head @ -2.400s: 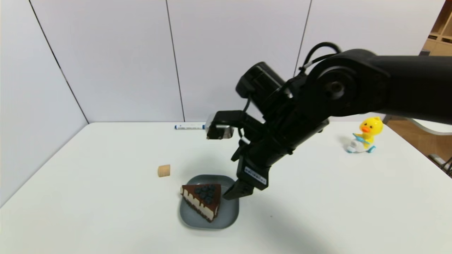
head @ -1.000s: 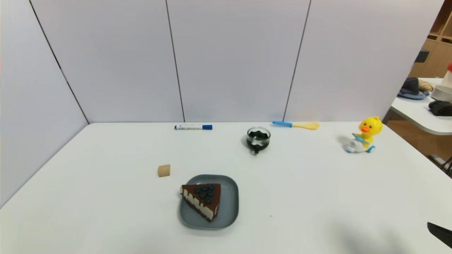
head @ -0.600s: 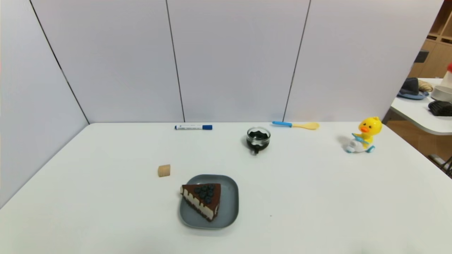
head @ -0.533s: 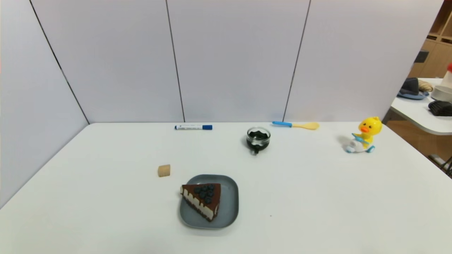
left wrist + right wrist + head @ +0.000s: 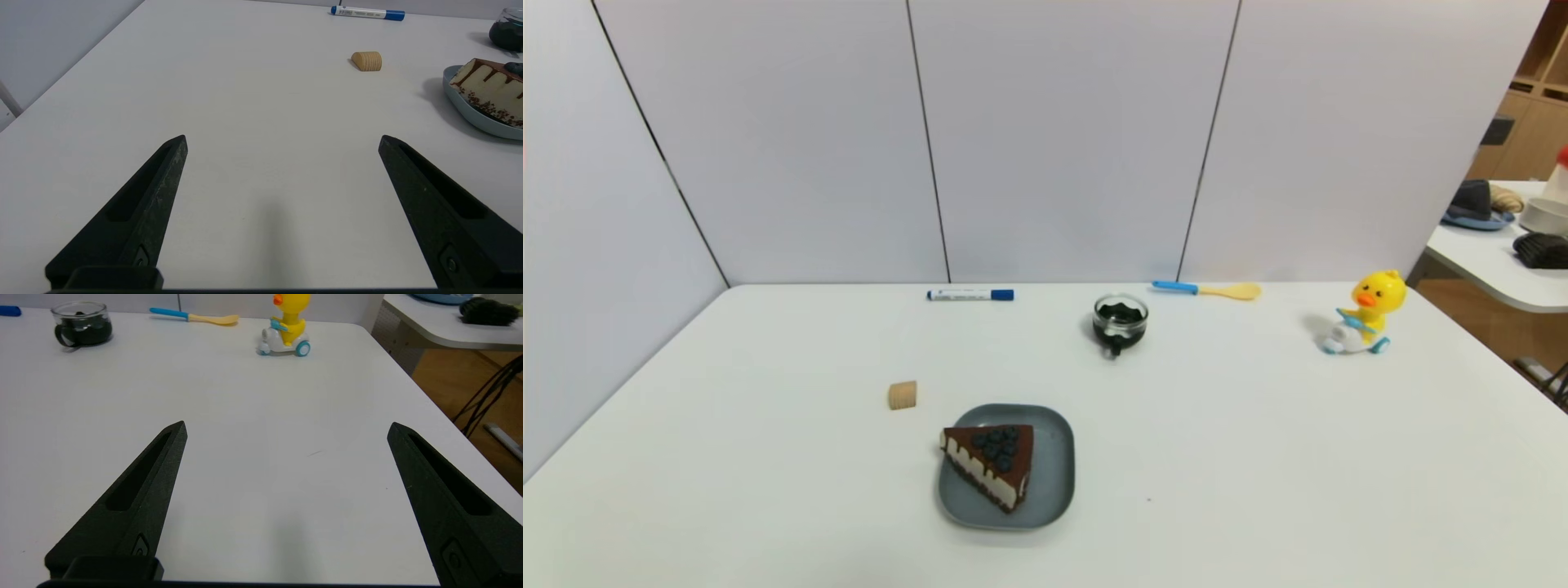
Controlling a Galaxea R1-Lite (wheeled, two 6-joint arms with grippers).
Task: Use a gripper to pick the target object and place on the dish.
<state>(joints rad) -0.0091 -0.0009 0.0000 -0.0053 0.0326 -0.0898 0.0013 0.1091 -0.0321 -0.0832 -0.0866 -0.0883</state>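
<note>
You have the white table (image 5: 1258,457) spread before you, walled at the back and on your left by pale panels (image 5: 1062,139). Near its front middle sits the blue-grey dish (image 5: 1054,474), and the cake slice (image 5: 990,463) already lies on it, toward the dish's left half, chocolate top and blueberries up, cream side facing you. From the left wrist view one corner of the slice seems to reach the dish's rim, though the angle is too shallow to say whether it overhangs.

Neither arm shows in your head view. The left gripper (image 5: 282,141) hangs low over bare table to the left of the dish, fingers (image 5: 139,212) spread wide with nothing between them. The right gripper (image 5: 286,428) does likewise over bare table on the right side, also released and empty.

Going down in size: the yellow duck toy (image 5: 1364,314) stands far right, the glass cup (image 5: 1120,320) with dark contents sits behind the dish, the spoon (image 5: 1209,288) and the marker (image 5: 970,294) lie along the back edge, and the tan ridged cylinder (image 5: 902,395) rests just left of the dish, apart from it.
</note>
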